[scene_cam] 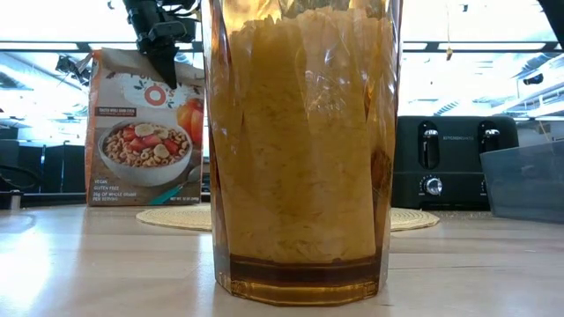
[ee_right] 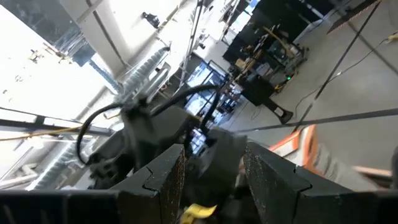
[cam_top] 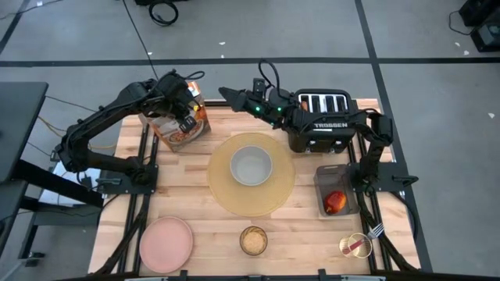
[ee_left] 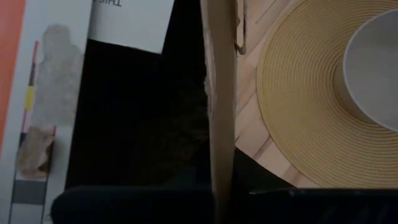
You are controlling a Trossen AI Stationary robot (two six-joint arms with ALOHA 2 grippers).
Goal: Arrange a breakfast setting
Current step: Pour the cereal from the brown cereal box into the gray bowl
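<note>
Near edge of the worktop (cam_top: 195, 211): pink plate (cam_top: 166, 243), amber glass (cam_top: 253, 240) and, at the right corner, red-handled fork (cam_top: 364, 243) lying over a small glass dish; the apple (cam_top: 336, 202) sits in a clear bin (cam_top: 323, 178) just behind. Mid-worktop, the grey bowl (cam_top: 251, 166) rests on the round tan placemat (cam_top: 226, 195). At the far edge, left claw (cam_top: 187, 115) is clamped tight on the top of the cereal bag (cam_top: 176, 134); right claw (cam_top: 225, 94), partly spread and holding nothing, is raised beside it, to the left of the black toaster (cam_top: 324, 101).
</note>
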